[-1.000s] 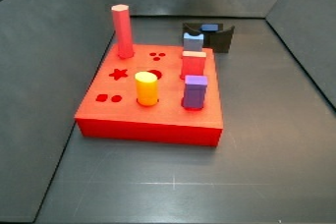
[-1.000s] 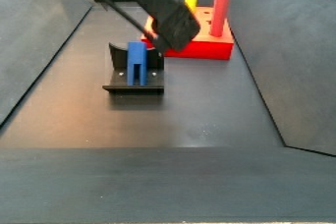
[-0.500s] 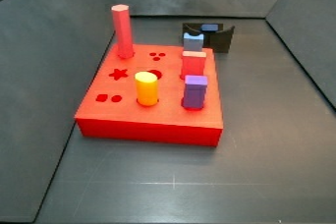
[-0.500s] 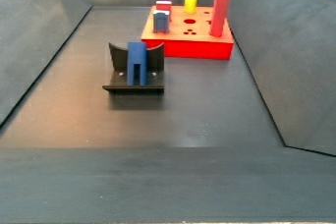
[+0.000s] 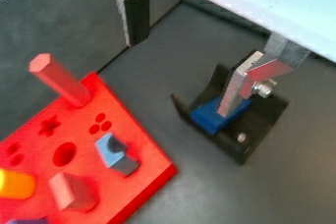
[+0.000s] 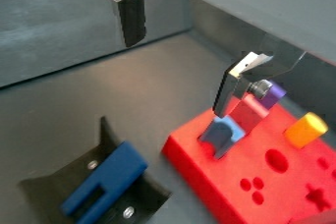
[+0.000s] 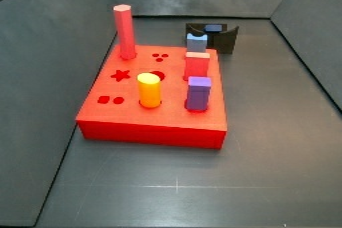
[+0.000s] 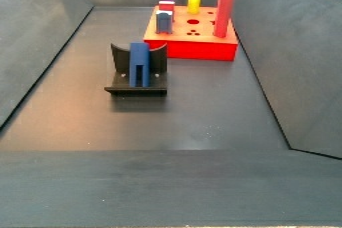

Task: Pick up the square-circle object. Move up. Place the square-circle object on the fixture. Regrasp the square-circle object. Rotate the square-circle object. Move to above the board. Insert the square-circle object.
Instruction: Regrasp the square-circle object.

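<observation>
Claw moved up and sideways since about a second ago: claw (image 5: 197,36) raised, apart, empty; peg (image 8: 139,60) lying in fixture (image 8: 136,85) below.

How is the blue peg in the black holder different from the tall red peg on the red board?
The blue peg sits in the fixture on the floor; the red peg stands on the board. The blue peg is flat-sided and blocky; the red peg looks many-sided. The red peg stands taller than the board's other pegs. Only the red peg stands upright; both are untouched: the gripper is open, its fingers above them, holding nothing.
</observation>
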